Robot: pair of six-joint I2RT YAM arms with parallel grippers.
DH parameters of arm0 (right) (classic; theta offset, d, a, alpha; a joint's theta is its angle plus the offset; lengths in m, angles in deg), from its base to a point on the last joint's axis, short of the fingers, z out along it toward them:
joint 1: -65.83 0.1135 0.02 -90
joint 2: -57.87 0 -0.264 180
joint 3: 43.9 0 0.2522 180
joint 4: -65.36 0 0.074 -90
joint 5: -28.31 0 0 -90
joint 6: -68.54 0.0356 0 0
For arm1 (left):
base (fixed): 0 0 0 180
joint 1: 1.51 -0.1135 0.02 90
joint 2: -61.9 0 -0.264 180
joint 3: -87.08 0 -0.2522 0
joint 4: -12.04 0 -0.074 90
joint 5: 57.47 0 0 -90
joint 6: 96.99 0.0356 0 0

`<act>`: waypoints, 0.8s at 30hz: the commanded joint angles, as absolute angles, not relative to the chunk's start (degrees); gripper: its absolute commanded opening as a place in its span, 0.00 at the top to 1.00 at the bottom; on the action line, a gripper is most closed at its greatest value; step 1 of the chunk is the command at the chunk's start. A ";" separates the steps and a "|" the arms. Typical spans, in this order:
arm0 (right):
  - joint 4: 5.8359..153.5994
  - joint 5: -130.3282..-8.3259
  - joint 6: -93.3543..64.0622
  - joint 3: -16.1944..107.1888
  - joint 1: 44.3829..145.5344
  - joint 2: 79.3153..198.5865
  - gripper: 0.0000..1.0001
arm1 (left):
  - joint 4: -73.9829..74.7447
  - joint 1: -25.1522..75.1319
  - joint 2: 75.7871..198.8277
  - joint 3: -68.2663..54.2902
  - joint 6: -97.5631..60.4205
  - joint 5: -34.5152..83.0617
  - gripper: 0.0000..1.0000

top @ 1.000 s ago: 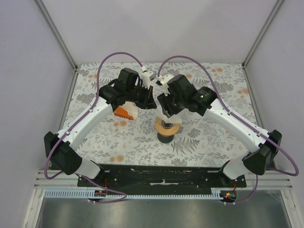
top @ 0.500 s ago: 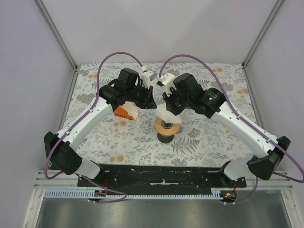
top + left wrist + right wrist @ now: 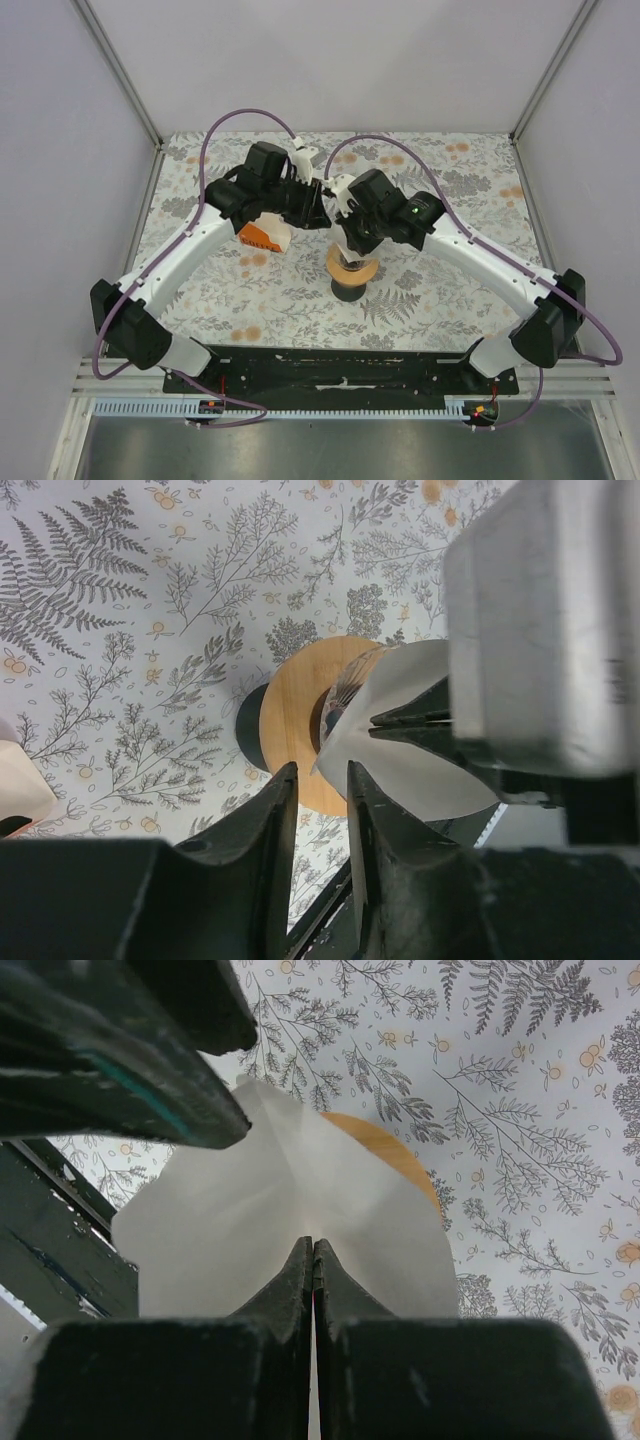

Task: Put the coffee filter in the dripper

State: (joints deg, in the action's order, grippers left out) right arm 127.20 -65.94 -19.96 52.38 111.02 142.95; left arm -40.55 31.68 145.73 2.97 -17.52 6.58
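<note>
The coffee filter (image 3: 250, 1210) is a white paper cone hanging just above the dripper (image 3: 352, 270). My right gripper (image 3: 313, 1243) is shut on the filter's rim, fingers pressed together on the paper. The dripper's tan-orange rim (image 3: 290, 720) and black base show beneath the filter (image 3: 420, 760), which covers part of it. My left gripper (image 3: 322, 775) stands a little open beside the filter's edge, with nothing between its fingers. In the top view both grippers meet over the dripper, the left gripper (image 3: 322, 215) beside the right gripper (image 3: 345, 235).
An orange and white pack (image 3: 264, 236) lies left of the dripper, under my left arm. The black mounting rail (image 3: 340, 370) runs along the table's near edge. Grey walls and metal posts close in the floral table (image 3: 450, 290).
My right gripper has closed on the filter. The left gripper, shut on it a second ago, has opened slightly and let go. The right gripper has moved down a little.
</note>
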 commanded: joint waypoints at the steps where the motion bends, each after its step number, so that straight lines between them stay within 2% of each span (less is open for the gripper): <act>1: 124.74 -63.71 -17.86 51.60 111.88 145.14 1.00 | -38.02 30.22 142.68 3.81 -21.41 3.01 0.63; 7: 123.69 -62.04 -16.02 50.81 113.29 146.29 1.00 | -38.02 29.87 141.97 4.08 -21.93 2.83 0.55; 17: 121.22 -55.36 -11.53 49.05 115.05 148.57 1.00 | -36.97 29.25 140.56 -2.33 -25.97 0.55 0.54; 24: 119.03 -55.62 -10.65 48.09 115.49 149.63 1.00 | -35.12 29.34 141.00 -5.59 -27.73 -1.30 0.50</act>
